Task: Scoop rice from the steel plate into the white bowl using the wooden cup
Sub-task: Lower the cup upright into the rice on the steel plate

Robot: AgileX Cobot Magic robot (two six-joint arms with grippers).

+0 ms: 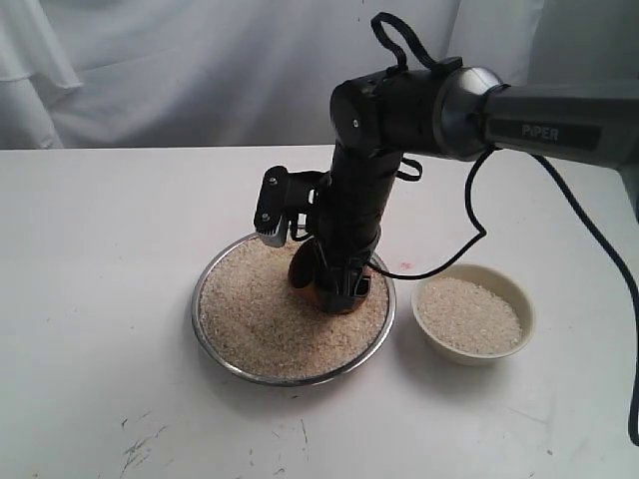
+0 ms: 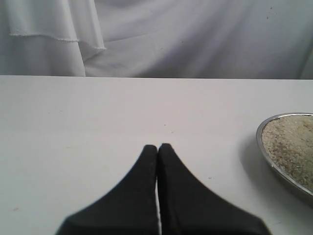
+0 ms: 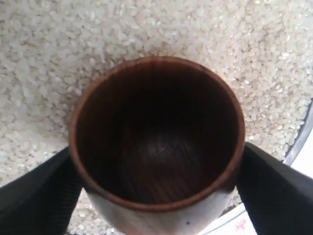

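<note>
Grains of off-white uncooked rice (image 1: 270,324) fill the wide, shallow round plate of shiny steel (image 1: 197,309) almost to its thin raised rim. The right gripper (image 1: 339,287) is clamped on the small rounded cup of orange-brown wood (image 3: 156,142), with a black finger (image 3: 34,196) pressed to each side of its wall. The cup sits in the grains toward the plate's far side, close to the rim, and its dark inside shows bare wood.

The small round cream-white bowl (image 1: 527,329) stands just right of the plate, heaped with rice. A narrow strip of white table (image 1: 100,249) parts the two rims. Bare tabletop lies open to the front and left.

The left gripper (image 2: 157,152) is pinched closed on nothing, high over that bare surface and near the plate's edge.
</note>
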